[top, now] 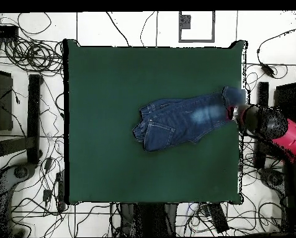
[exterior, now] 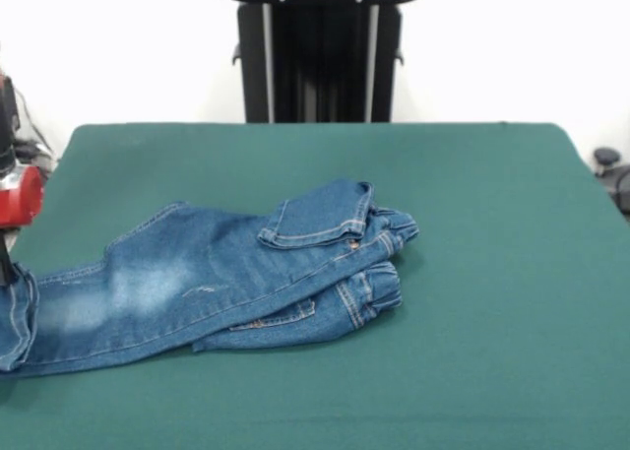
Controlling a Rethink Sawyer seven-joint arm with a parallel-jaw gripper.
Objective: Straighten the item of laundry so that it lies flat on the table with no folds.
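The jeans [top: 181,121] lay folded lengthwise, hems at the table's [top: 113,74] three-o'clock edge overhead. The gripper [top: 232,113] met those hems; whether it clamped them I couldn't tell. Pulling further toward three o'clock risked dragging cloth overboard. Open felt lay toward nine o'clock.

Green table [exterior: 472,204] bears folded jeans [exterior: 217,278] (blue denim).

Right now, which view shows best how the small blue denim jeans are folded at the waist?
The front view: the small blue denim jeans show the waistband doubled over, a pocket flap on top and the layered edges. The overhead view gives only their outline, stretching to the dark green table's edge.
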